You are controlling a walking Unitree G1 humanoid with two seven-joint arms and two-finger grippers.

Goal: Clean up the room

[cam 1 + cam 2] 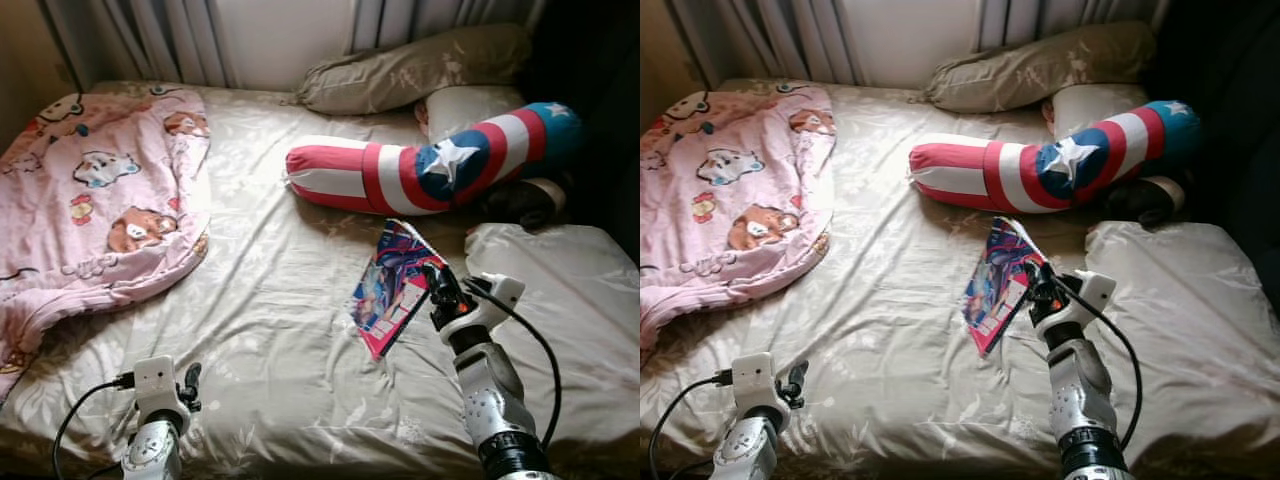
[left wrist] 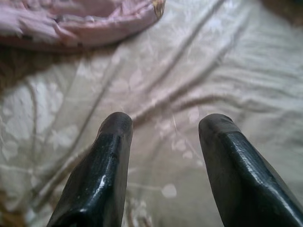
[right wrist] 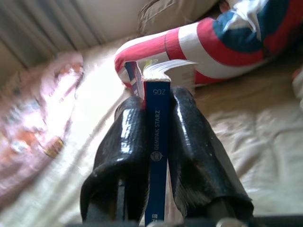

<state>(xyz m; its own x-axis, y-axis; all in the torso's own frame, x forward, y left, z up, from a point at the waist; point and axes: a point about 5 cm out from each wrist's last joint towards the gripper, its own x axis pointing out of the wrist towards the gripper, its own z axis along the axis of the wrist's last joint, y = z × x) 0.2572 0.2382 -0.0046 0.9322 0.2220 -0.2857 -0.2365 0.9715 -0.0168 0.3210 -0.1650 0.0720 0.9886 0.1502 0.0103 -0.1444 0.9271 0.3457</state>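
Note:
A colourful comic book hangs tilted above the beige bed sheet, pinched at its blue spine by my right gripper, which is shut on it. In the right wrist view both black fingers press the spine, and the pages fan out past the tips. My left gripper sits low near the bed's front edge, open, its two fingers apart over bare sheet.
A pink cartoon blanket lies crumpled on the bed's left side. A red, white and blue star bolster lies across the back, with beige pillows behind it and another pillow at the right. Curtains hang behind the bed.

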